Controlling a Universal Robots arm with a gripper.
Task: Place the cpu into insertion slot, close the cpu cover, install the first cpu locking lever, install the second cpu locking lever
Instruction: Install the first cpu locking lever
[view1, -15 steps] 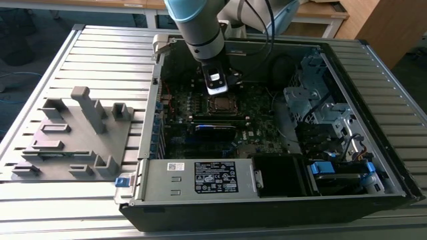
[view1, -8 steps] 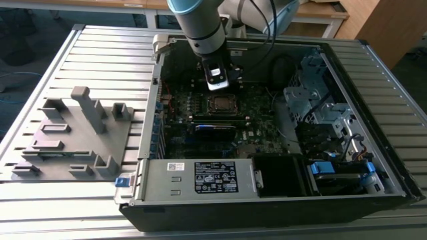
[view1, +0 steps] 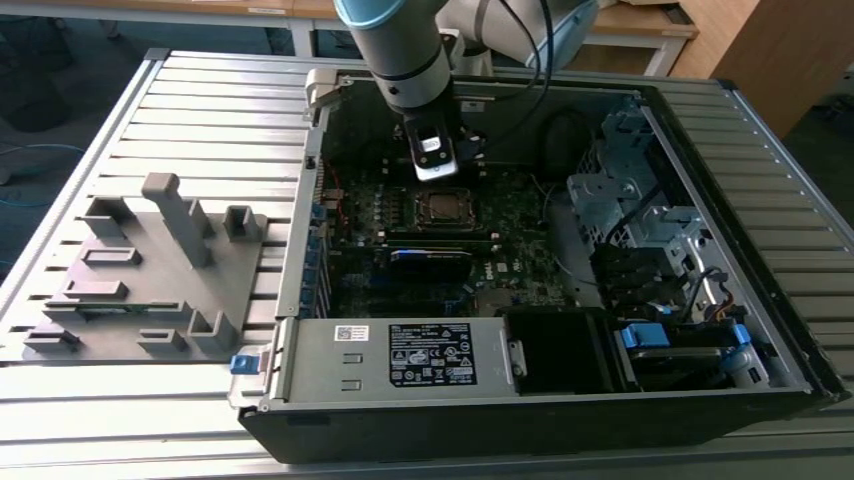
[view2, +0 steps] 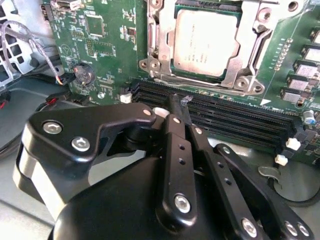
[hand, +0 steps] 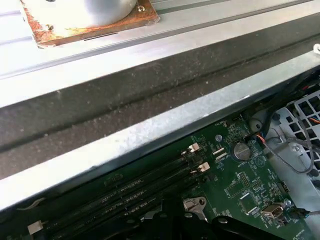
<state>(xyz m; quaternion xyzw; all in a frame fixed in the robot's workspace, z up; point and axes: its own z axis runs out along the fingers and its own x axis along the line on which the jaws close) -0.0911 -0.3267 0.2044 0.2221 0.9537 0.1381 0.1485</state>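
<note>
Exterior view, left to right: grey fixture block (view1: 147, 270) on the slatted counter (view1: 80, 130), well apart from the open computer case (view1: 787, 330). Case walls box in the motherboard (view1: 374, 280); open room above it, drive cage (view1: 627, 200) crowding the exterior view's right. Arm (view1: 400, 50) comes down over the far case edge, end effector (view1: 437, 172) just beyond the insertion slot (view1: 443, 207), not touching it.

Second wrist view: cpu (view2: 205, 42) seated in the insertion slot (view2: 160, 80), cpu cover (view2: 250, 60) framing it, down around the chip. End effector (view2: 176, 102) fingers pressed together, holding nothing, tip over the black memory slots (view2: 235, 117) beside the socket.

First wrist view: case wall rim (hand: 150, 130), counter slats beyond, memory slots (hand: 125, 195).
</note>
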